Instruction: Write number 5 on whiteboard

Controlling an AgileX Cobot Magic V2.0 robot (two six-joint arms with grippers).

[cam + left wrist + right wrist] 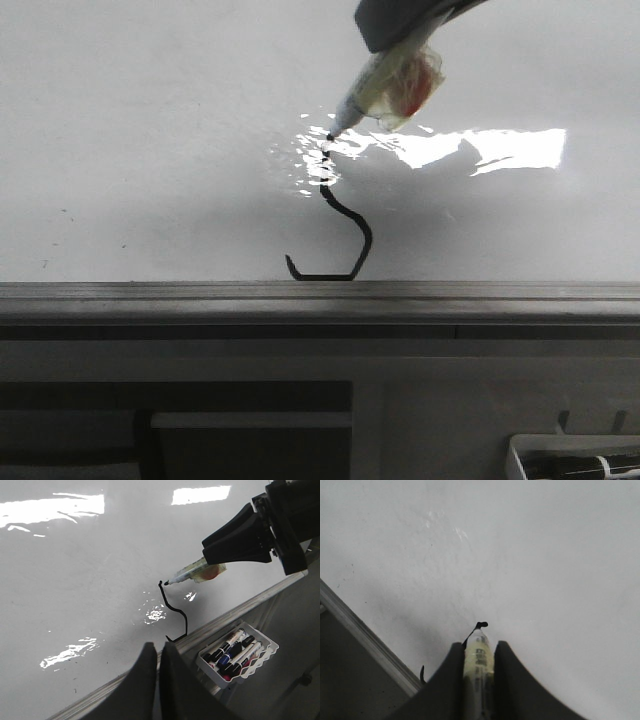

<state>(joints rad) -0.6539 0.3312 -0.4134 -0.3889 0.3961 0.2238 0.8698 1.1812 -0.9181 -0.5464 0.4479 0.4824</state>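
Judging the step: writing is under way, and the figure looks nearly done but lacks its top bar.
Front view, stroke: the number 5 (340,235) shows as a hooked belly and a flat bottom line just above the grey edge strip of the whiteboard (150,150).
Front view, tool: the marker (375,95) has its tip just off the stroke's upper end, beside a bright glare patch.
Front view, holder: the right pincer (405,20) enters from above, closed around the marker's barrel.
Left wrist view, idle arm: the left pincer (159,655) hangs near the board's edge, its jaws shut with nothing between them.
Left wrist view, surroundings: a white tray of markers (237,652) sits past the edge strip, on a dark grey panel.
Right wrist view, grip: the marker sits clamped between both fingers (451,680), tip just short of the line's end.
Next move, as a judgement: a short sideways stroke from the top end, keeping light, even contact.
Surface: glossy, flat, with a few tiny dark specks.
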